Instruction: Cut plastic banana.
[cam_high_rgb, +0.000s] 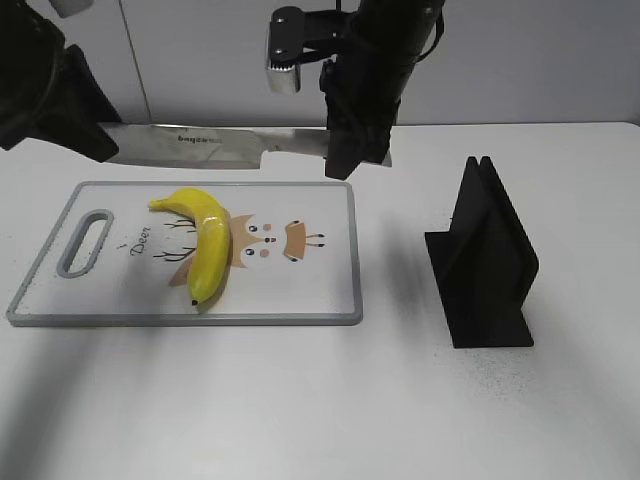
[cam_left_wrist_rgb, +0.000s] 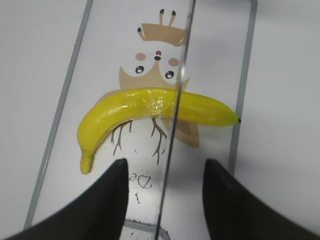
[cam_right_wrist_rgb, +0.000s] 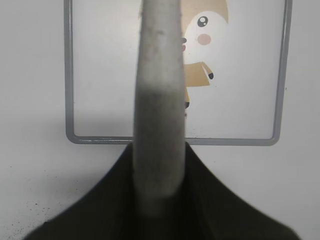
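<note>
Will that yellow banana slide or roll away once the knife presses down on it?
The banana looks glossy and hard, so it would probably skid on the smooth cutting board. Its curve likely stops rolling, though it may pivot. Nothing holds it: the knife hangs above.

You see the knife (cam_high_rgb: 220, 146) held level above the cutting board's (cam_high_rgb: 330, 280) far edge, the plastic banana (cam_high_rgb: 205, 243) lying left of center.

White matte table (cam_high_rgb: 300, 400) filling the lower frame, lightly speckled with dark dust near the front right. Pale grey panelled wall (cam_high_rgb: 560, 60) behind, divided by thin vertical seams. Even, diffuse lighting from above; soft shadows cast on the tabletop toward the front and left.
</note>
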